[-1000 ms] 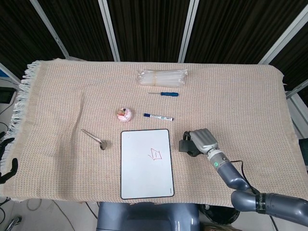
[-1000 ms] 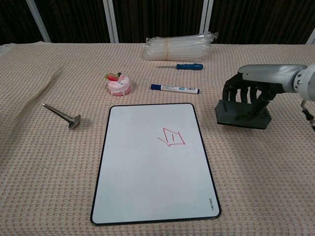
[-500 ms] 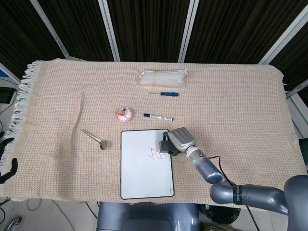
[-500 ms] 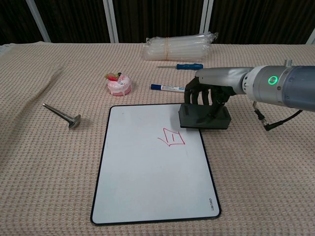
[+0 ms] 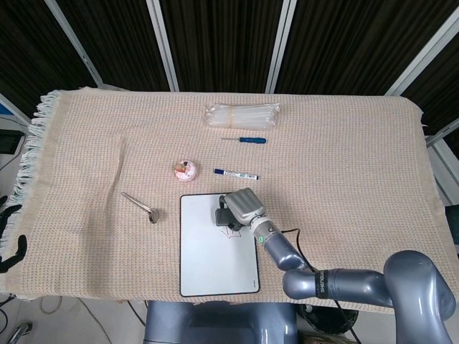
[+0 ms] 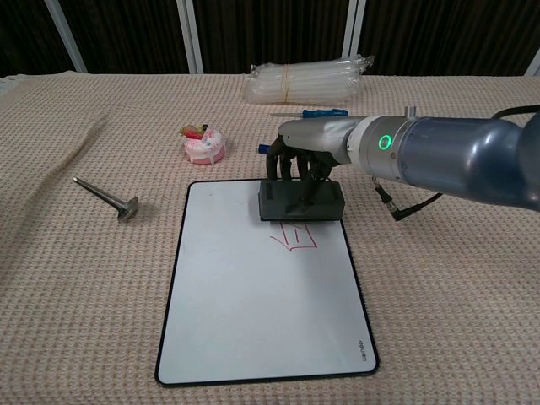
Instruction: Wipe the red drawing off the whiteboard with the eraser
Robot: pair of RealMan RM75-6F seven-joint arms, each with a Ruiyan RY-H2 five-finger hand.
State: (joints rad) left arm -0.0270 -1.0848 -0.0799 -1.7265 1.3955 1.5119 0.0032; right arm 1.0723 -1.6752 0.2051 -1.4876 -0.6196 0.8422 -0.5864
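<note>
Your right hand (image 6: 297, 165) grips the dark block eraser (image 6: 300, 201) above the red drawing (image 6: 294, 236); press down, sweep across it

blue marker (image 6: 263, 148) mostly hidden behind right hand (image 6: 299, 156), left hand partly seen at left edge

White whiteboard (image 6: 253, 312), black-rimmed, red drawing (image 6: 294, 239); dark grey eraser (image 6: 300, 201); beige waffle-weave cloth (image 6: 76, 278).

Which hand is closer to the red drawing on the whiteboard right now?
The right hand. It grips the eraser on the whiteboard, just at the far edge of the red drawing. The left hand shows only at the left edge of the head view.
</note>
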